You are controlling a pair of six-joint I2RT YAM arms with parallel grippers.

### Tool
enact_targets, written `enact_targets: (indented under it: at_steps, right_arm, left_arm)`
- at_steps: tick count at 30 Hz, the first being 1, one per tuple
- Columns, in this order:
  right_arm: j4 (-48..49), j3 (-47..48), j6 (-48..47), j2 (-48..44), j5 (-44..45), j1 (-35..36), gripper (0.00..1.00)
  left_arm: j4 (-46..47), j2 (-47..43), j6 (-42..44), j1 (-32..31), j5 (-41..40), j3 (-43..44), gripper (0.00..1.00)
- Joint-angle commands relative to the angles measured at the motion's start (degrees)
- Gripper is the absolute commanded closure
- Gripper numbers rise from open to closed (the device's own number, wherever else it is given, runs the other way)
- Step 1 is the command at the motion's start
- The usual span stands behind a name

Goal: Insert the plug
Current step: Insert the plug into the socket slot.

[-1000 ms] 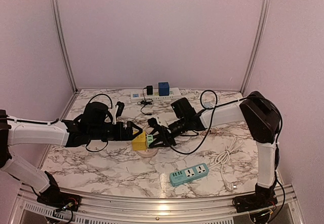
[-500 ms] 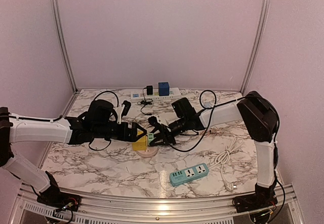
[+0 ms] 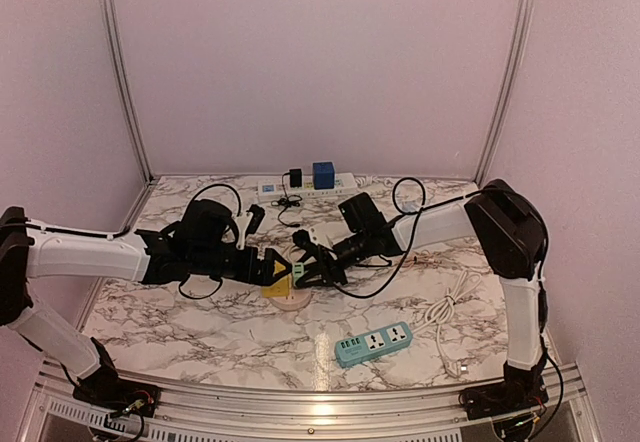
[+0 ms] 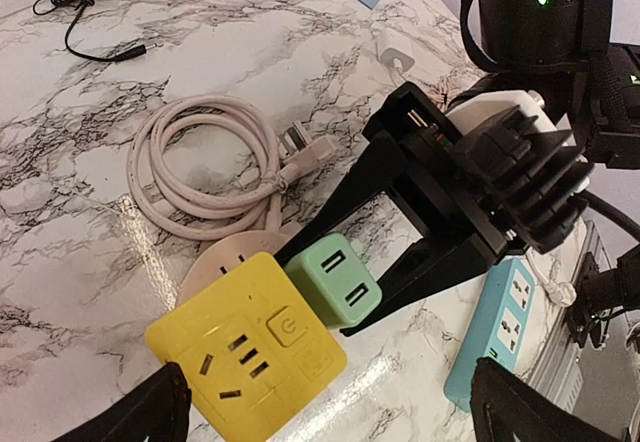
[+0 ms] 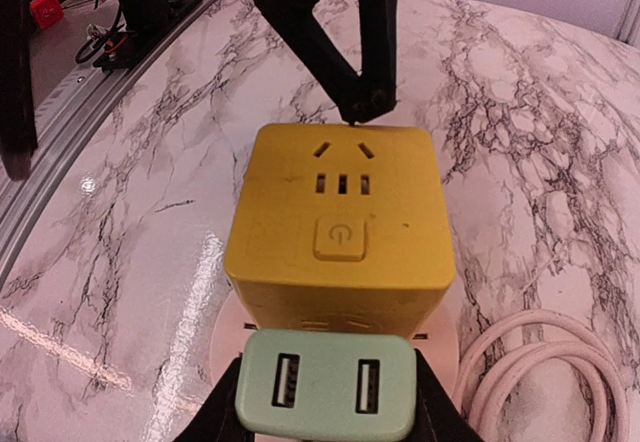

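The plug (image 4: 335, 282) is a mint-green block with two USB ports. My right gripper (image 5: 327, 402) is shut on its sides. It holds the plug low against one side face of the yellow cube socket (image 5: 340, 227), which rests on a round white base (image 5: 232, 337). I cannot tell whether its prongs are in the slots. My left gripper (image 4: 335, 412) hangs open above the cube, one finger on each side, touching nothing. From above, the left gripper (image 3: 272, 268) and right gripper (image 3: 300, 274) meet at the cube (image 3: 274, 286).
A teal power strip (image 3: 373, 344) lies at the front, right of centre. A coiled white cable (image 4: 205, 177) lies by the round base. A long white strip (image 3: 305, 189) with a black adapter and a blue cube (image 3: 323, 174) runs along the back wall. A small white charger (image 4: 395, 54) lies behind.
My left arm has moved right, so its open fingers now hang over the yellow cube and partly hide it from above. The right gripper with the plug has barely moved.
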Motion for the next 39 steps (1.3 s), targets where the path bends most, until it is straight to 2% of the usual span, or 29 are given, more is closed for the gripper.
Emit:
enact_targets:
  at_steps: [1, 11, 25, 39]
  right_arm:
    - [-0.4, 1.48, -0.53, 0.88, 0.38, -0.38, 0.91]
    - [-0.4, 0.26, -0.57, 0.57, 0.92, -0.36, 0.91]
    - [-0.23, 0.02, -0.19, 0.31, 0.83, -0.36, 0.91]
    - [-0.4, -0.09, -0.36, 0.0, 1.14, -0.33, 0.91]
  left_arm:
    - [-2.24, 1.01, 1.29, -0.5, -0.38, 2.13, 0.01]
    - [-6.07, 3.58, 3.25, -1.57, -3.06, 4.89, 0.01]
    - [-15.86, 10.14, 8.52, -4.86, -19.82, 13.63, 0.03]
    - [-17.88, 15.07, 10.63, -5.98, -23.4, 16.35, 0.04]
